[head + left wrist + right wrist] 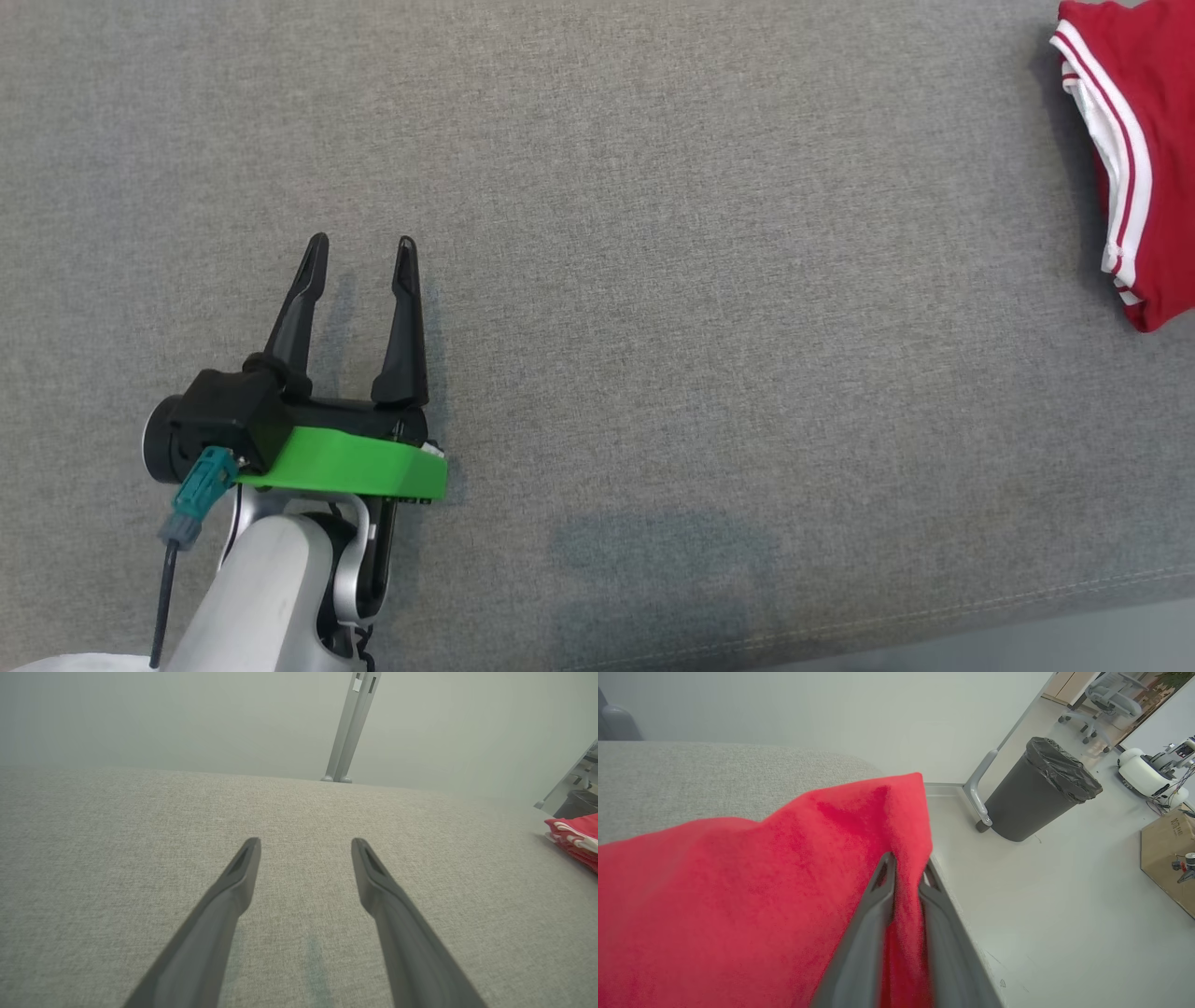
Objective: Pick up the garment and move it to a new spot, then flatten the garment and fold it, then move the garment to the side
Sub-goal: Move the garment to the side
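The garment [1148, 140] is red with white stripes and lies folded at the far right of the grey fabric surface [597, 187]. In the right wrist view the red garment [738, 896] fills the lower left, near the surface's corner. My right gripper [909, 861] is there with a fold of the cloth pinched between its nearly closed fingers. My left gripper [362, 243] hovers open over bare fabric at the lower left, far from the garment. In the left wrist view the left gripper [304, 844] holds nothing, and the garment [574, 835] shows at the right edge.
The surface's front edge with its seam [934, 611] runs along the lower right. Beyond the right corner is pale floor with a black trash bin [1041, 793], a cardboard box [1167, 858] and an office chair [1111, 695]. A metal post [352, 723] stands behind the surface.
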Tool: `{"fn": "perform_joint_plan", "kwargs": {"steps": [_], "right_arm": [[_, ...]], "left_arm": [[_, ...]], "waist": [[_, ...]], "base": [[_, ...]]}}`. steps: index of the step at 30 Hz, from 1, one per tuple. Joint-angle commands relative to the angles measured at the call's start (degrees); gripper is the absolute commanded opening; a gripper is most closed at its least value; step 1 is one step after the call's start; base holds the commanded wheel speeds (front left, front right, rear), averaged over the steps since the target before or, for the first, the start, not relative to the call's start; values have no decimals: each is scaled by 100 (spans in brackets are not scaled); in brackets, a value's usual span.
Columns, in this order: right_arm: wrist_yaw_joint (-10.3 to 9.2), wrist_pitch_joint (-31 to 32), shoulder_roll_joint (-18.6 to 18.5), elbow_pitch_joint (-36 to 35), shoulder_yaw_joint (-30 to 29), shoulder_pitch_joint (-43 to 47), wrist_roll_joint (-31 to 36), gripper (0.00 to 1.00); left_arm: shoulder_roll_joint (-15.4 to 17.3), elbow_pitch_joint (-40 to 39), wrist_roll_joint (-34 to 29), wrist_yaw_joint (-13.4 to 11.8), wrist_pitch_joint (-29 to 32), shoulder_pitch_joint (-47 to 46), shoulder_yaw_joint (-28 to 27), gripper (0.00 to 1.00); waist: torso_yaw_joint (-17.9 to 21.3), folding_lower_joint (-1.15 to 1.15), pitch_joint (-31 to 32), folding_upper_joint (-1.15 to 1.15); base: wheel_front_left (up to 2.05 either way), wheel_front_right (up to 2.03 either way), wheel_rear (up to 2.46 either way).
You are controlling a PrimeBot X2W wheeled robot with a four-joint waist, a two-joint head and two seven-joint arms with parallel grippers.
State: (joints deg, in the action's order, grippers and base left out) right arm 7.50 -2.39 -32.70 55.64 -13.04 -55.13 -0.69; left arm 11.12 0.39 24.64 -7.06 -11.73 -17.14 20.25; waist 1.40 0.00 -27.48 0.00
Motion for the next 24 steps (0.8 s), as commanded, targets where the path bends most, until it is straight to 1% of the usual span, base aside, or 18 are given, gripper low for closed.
{"fn": "perform_joint_plan", "kwargs": {"steps": [1, 2, 4, 7, 12, 17, 18, 24], "right_arm": [[-2, -138, 29, 28, -103, -67, 156, 91], [-2, -224, 48, 61, -244, -84, 280, 100], [-2, -414, 150, 141, -555, -122, 617, 100], [-2, -510, 269, 219, -754, -131, 858, 100], [-2, -702, 483, 311, -746, -136, 1055, 100], [-2, -949, 675, 375, -461, -164, 923, 100], [-2, -1042, 752, 365, -295, -168, 794, 100], [-2, -1200, 957, 140, 543, -16, 203, 100]], "left_arm": [[28, -27, -36, -24, -7, -95, -8, 100], [30, -43, -39, -33, -2, -95, -2, 100], [44, -47, -32, -48, 12, -86, 8, 100], [37, -7, -11, -57, 1, -64, 15, 100], [10, 83, 33, -34, -28, -15, 48, 100], [-24, 205, 108, -4, -65, 62, 66, 100], [-41, 269, 166, 28, -102, 99, 56, 100], [-148, 439, 405, 193, -208, 191, -55, 100]], "waist": [[-94, 0, -104, 0], [-102, 0, -116, 0], [-108, 0, -118, 0], [-66, 0, -69, 0], [60, 0, 94, 0], [195, 0, 404, 0], [245, 0, 588, 0], [345, 0, 1245, 0]], "base": [[0, 0, 0], [0, 0, 0], [0, 0, 0], [0, 0, 0], [0, 0, 0], [0, 0, 0], [0, 0, 0], [0, 0, 0]]}}
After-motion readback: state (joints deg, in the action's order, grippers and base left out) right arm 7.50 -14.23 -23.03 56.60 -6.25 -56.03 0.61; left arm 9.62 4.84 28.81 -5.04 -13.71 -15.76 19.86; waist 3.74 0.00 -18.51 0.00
